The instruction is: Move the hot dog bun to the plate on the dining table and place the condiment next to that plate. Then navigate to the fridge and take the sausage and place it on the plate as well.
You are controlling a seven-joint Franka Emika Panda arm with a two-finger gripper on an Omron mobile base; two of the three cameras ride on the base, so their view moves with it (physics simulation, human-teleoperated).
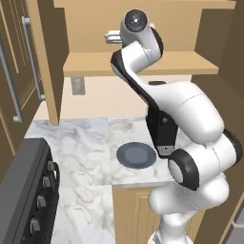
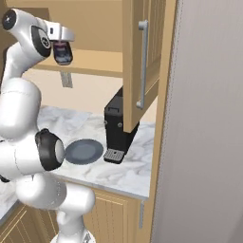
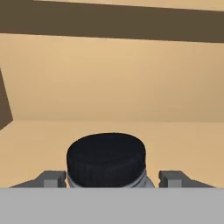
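1. Condiment (image 2: 62,52) — in the right base view it is a small dark bottle with a reddish label, tilted slightly, hanging beneath the white hand of the gripper (image 2: 63,49) just above the tan wooden shelf (image 2: 95,60), high on the left. It looks held and clear of the shelf, though I cannot be certain it is fully off it. Below lies the white, grey-veined marble counter (image 2: 118,166) with a flat round blue-grey plate (image 2: 83,151) and, just right of it, a boxy black coffee machine (image 2: 117,128) under an open wooden cabinet door (image 2: 142,61).

2. Left base view: the glossy white arm with dark joints reaches up to that shelf (image 1: 95,64); the hand is mostly hidden behind the wrist, so the jaws cannot be read here. The blue-grey plate (image 1: 136,155) sits on the marble counter (image 1: 81,143), and a dark stove front with round knobs (image 1: 33,190) is at the near left.

3. Hand view: the bottle's ribbed black cap (image 3: 106,158) sits squarely between the two grey fingertips (image 3: 52,178), which stand fairly wide, one on each side, apparently closed against the bottle's body.

4. Judged step: fetching the condiment. Next the bottle must be drawn back out of the shelf without tipping, then carried to the dining table and set upright beside the grey-brown plate.
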